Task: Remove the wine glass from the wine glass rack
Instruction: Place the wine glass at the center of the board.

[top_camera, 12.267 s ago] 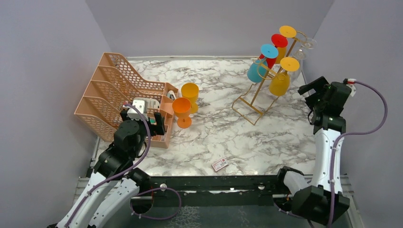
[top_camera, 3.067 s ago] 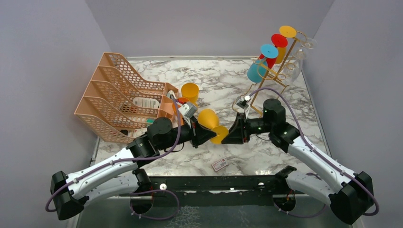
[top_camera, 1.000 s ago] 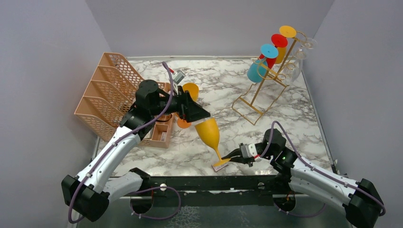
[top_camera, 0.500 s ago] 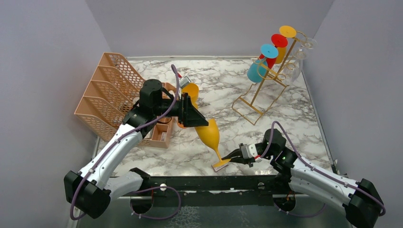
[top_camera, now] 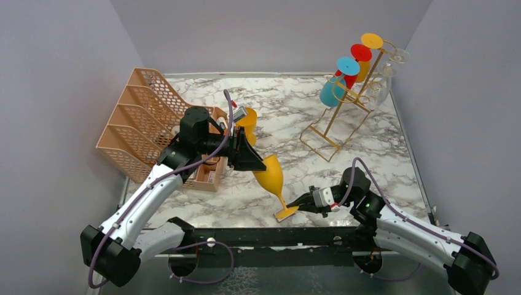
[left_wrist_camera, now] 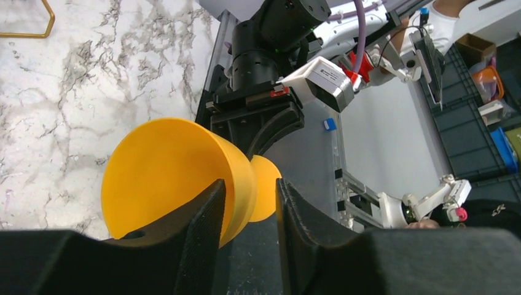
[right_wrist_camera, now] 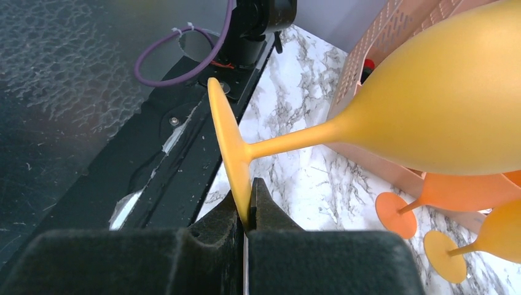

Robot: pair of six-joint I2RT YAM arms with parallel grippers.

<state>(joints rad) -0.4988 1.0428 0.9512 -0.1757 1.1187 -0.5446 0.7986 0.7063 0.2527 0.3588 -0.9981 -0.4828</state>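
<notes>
The yellow wine glass (top_camera: 270, 177) is off the gold wine glass rack (top_camera: 336, 114) and hangs tilted over the near middle of the table, bowl toward the left. My right gripper (top_camera: 293, 205) (right_wrist_camera: 247, 200) is shut on the edge of its foot (right_wrist_camera: 230, 153). My left gripper (top_camera: 249, 161) (left_wrist_camera: 249, 184) straddles the bowl's rim. One finger lies against the bowl (left_wrist_camera: 166, 166). The other stands a little apart, so the jaws are still open. Blue (top_camera: 333, 92), red (top_camera: 359, 55) and yellow (top_camera: 372, 40) glasses hang on the rack.
A peach mesh file organizer (top_camera: 141, 123) stands at the left, my left arm reaching past its near end. Orange and yellow glasses (top_camera: 246, 117) stand upright beside it; their feet (right_wrist_camera: 393, 215) show in the right wrist view. The black base rail (top_camera: 276, 236) runs along the near edge.
My left gripper has moved up to the bowl's rim and its jaws have narrowed around it. The right gripper has come down, turned and shut on the foot.
</notes>
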